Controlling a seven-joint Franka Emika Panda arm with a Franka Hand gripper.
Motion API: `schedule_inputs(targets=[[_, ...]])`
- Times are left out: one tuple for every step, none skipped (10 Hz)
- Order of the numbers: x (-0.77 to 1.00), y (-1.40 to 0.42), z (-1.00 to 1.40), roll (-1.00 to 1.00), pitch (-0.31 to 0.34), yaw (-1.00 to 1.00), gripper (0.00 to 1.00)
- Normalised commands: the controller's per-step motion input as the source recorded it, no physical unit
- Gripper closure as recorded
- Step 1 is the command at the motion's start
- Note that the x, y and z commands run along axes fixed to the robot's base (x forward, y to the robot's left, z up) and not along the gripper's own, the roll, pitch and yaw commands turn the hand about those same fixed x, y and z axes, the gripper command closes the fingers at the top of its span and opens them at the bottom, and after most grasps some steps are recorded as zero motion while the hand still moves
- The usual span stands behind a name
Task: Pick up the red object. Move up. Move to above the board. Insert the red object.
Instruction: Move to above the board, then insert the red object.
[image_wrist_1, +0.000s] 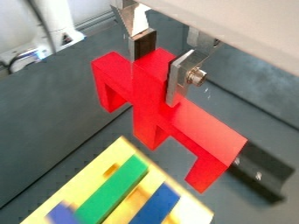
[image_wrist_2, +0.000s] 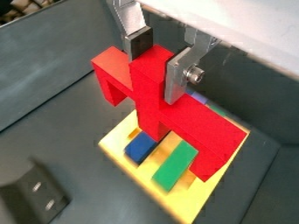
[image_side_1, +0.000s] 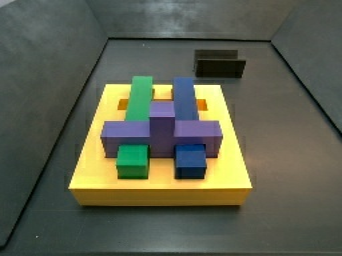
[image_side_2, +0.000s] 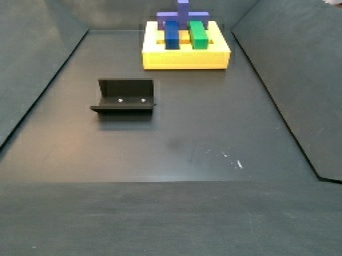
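We see our gripper (image_wrist_1: 159, 63), jaws closed on the stem of the bright red blocky bar-and-legs object (image_wrist_1: 158, 114), raised off the dark surface (image_side_2: 187, 130) in both wrist views. Pickup and lift look done; insertion remains. Beyond lies the flat yellow slotted board (image_wrist_2: 216, 179) bearing green, blue and purple blocks.

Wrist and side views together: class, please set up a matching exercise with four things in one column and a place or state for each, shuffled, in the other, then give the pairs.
Things:
1. red object
2. purple block
3. fixture
4. board

Places or states:
A. stands alone on the dark floor
B. lies across the green and blue blocks
C. held between the gripper fingers, above the board
D. yellow slab bearing the blocks

Pairs: 1-C, 2-B, 3-A, 4-D
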Motion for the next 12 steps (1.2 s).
schedule_inputs(targets=[[0.19,-0.80,0.11,0.01,0.159,0.01,1.00],[0.14,-0.42,0.07,0.02,0.153,0.01,1.00],[0.10,-0.22,0.04,0.02,0.115,0.00,1.00],[-0.07,0.34,-0.85,0.06,-0.156,-0.04,1.00],[-0.13,0.41,-0.84,0.05,-0.159,-0.04,1.00],[-0.11,0.37,-0.82,0.07,-0.160,-0.11,1.00],[-0.11,0.31,-0.84,0.05,-0.154,-0.15,1.00],[-0.09,0.00,-0.88,0.00,-0.189,-0.05,1.00],[-0.09,-0.09,-0.90,0.00,-0.196,-0.04,1.00],[-0.02,-0.08,-0.93,0.04,-0.173,-0.08,1.00],[0.02,0.00,-0.86,0.04,-0.160,-0.05,1.00],[0.01,0.05,-0.54,0.07,-0.079,0.00,1.00]])
